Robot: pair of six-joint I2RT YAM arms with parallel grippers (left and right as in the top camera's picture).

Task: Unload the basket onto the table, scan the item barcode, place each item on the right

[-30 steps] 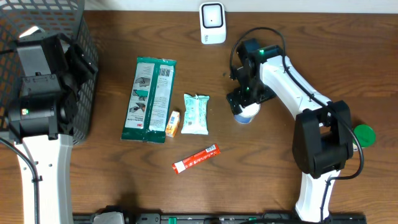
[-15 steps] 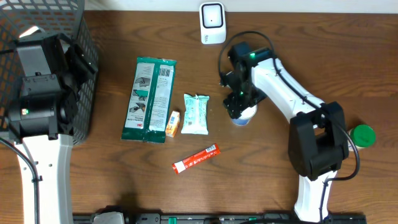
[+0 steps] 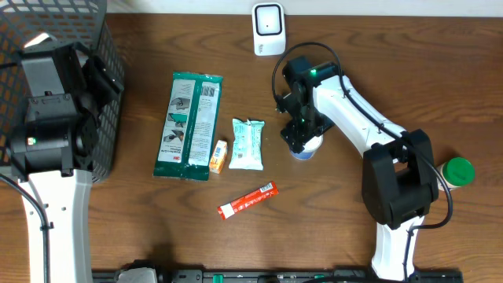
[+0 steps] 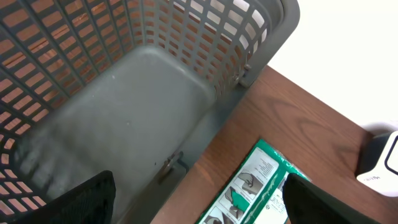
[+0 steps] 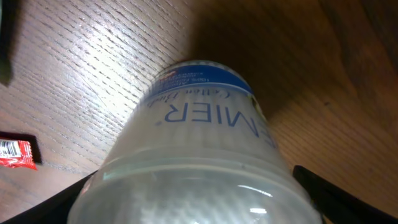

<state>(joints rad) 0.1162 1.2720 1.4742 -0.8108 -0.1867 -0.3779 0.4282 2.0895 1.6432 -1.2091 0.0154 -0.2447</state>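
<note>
Progress: early. Right gripper [image 3: 300, 134] jaws wide, clamped on sides of tub [image 5: 205, 124], mid tabletop [image 3: 354, 47] toward far edge. Tub seemingly resting on wood, not yet shown to scanner [image 3: 268, 29] at far edge. Remaining: lift, find barcode, present.

Left gripper [image 4: 202, 199] jaws apart, empty, over basket [image 4: 155, 37].

Tub: round, clear smooth plastic, blue-white label.

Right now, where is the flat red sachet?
In the overhead view the flat red sachet lies on the brown wooden table, near the middle, on the robot's side of the pale green wipes packet and small orange box.
</note>
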